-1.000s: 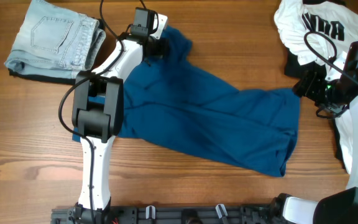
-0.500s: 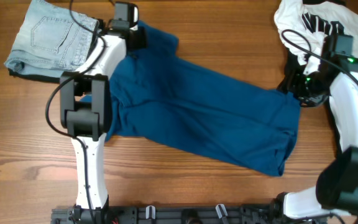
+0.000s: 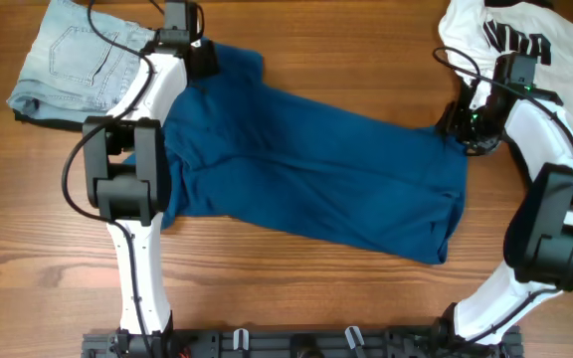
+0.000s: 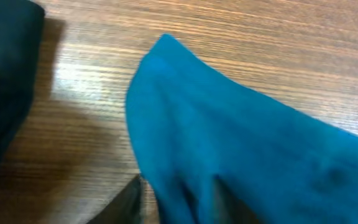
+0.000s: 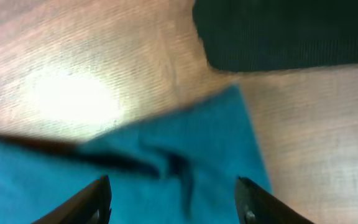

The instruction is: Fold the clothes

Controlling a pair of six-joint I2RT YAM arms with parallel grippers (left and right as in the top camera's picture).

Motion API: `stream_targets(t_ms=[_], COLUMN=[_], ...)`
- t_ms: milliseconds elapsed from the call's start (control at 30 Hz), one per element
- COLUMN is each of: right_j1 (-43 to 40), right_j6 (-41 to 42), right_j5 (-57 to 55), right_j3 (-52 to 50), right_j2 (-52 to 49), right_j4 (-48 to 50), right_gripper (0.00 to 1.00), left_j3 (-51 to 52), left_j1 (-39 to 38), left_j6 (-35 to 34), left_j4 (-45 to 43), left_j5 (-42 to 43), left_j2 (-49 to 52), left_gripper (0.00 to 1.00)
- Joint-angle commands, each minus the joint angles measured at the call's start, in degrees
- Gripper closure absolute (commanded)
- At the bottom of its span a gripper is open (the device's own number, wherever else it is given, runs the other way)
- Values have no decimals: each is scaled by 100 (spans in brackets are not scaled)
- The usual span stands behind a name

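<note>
The dark-blue shirt (image 3: 306,169) sprawls mid-worktop (image 3: 296,288), soft, light and limp. The left hand (image 4: 176,200) is open at its 11 o'clock corner. The right hand (image 5: 173,198), fingers spread, holds nothing above the 2 o'clock corner; corners and hems look like the best grip.

One blue shirt (image 3: 306,169), one white shirt (image 3: 555,40), two black pieces (image 5: 291,37), one jeans (image 3: 83,60), two arms (image 3: 132,189) (image 3: 555,219)
</note>
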State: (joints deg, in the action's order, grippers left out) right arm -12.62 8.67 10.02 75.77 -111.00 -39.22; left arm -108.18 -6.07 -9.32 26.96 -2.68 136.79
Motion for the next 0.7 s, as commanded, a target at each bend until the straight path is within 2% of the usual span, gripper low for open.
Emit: stream_targets(t_ms=[0,67,167,433,667], right_j1=[-2,-2,-2,-2,-2], right_j6=[-26,63,79,70,70], right_j5=[-144,-144,-168,-166,-166], right_j3=[63,63,63,63,63], right_j2=[-358,-505,-549,-549,-549], right_j4=[369,535,669,695,638], right_gripper=[40,40,38,37,37], left_j3=[-140,-140,-140,-140,-140], left_j1=[-101,-98,-94,28,240], left_j6=[334,341,660,763,752], left_j4=[-249,-568,-1123,-1749,-1969], left_j5=[-173,-170,4,15,431], left_j2=[-269,-269,-260,269,643], left_gripper=[40,27,17,5,7])
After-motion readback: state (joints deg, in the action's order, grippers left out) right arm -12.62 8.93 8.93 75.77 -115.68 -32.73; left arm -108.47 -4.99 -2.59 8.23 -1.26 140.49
